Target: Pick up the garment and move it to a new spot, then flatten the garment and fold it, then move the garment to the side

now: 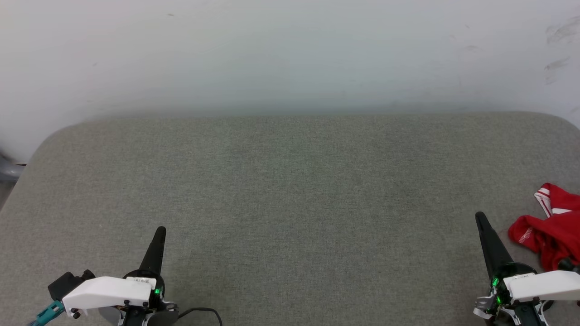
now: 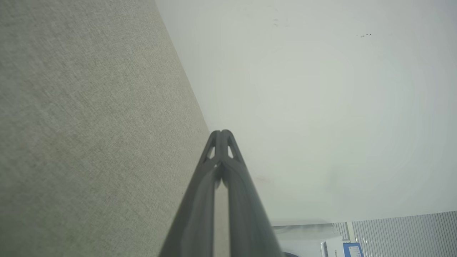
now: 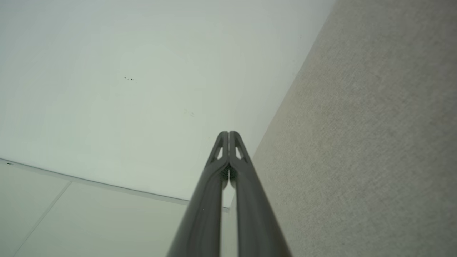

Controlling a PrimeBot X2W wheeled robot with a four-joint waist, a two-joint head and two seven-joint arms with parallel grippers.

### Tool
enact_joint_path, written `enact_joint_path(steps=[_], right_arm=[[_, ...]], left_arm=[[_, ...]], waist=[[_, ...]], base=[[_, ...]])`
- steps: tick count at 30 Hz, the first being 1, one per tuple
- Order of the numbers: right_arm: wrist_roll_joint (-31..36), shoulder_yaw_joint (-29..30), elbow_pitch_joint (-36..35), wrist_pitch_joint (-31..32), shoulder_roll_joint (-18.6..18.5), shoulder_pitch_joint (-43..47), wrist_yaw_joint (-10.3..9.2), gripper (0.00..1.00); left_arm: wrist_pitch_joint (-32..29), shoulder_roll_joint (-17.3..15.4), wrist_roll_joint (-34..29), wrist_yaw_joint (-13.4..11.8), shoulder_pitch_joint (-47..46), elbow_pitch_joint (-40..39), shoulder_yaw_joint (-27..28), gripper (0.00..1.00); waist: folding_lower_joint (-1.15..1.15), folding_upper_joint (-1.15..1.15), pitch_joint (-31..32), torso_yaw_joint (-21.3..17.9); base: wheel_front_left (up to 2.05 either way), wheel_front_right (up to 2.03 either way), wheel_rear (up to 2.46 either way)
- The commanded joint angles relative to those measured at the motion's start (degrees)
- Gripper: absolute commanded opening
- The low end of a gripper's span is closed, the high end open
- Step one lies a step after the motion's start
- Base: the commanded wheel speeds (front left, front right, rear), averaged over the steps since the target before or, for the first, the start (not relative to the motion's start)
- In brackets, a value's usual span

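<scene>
There is one garment (image 1: 550, 231). It is a red shirt with some white on it, and it lies in a crumpled heap. It sits on the big gray padded top (image 1: 290, 203), far over on the robot's right side. The edge of the head view cuts part of it off, so its full shape cannot be seen.

There are two grippers. The left gripper (image 1: 159, 232) is low on the left, and the right gripper (image 1: 479, 218) is low on the right. They are well apart from each other. Each one points up toward the one pale wall (image 1: 290, 54) behind the padded top.

In the left wrist view, the two dark fingers (image 2: 200, 200) of the left gripper are pressed together at the tips. Nothing is between them. In the right wrist view, the two fingers (image 3: 250, 207) of the right gripper meet at the tips too, and they hold nothing.

The shirt lies just beside the right gripper, on its right. The finger tips do not touch it. The red cloth comes close to the white part of the right arm, and it may touch there, but that is hard to tell.
</scene>
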State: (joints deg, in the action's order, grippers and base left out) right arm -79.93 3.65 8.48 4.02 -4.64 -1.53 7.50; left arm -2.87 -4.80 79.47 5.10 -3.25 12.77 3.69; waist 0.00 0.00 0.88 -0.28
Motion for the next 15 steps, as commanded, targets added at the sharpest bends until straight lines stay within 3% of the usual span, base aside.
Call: enact_joint_path(steps=[1, 15], right_arm=[[-1.6, 0.2, 0.4, 0.1, -0.2, -1.5, -0.01, 0.00], [-7.2, 0.4, 2.7, 0.5, 0.0, -3.0, -0.01, 0.00]], left_arm=[[-0.4, 0.2, 1.3, 0.6, -1.4, -0.1, 0.4, 0.00], [-1.9, 0.9, 6.5, 1.5, -2.3, 0.6, 1.6, 0.00]], waist=[[0.00, 0.00, -0.1, 0.0], [0.00, 0.00, -0.5, 0.1]], base=[[0.00, 0.00, 0.00], [0.00, 0.00, 0.00]])
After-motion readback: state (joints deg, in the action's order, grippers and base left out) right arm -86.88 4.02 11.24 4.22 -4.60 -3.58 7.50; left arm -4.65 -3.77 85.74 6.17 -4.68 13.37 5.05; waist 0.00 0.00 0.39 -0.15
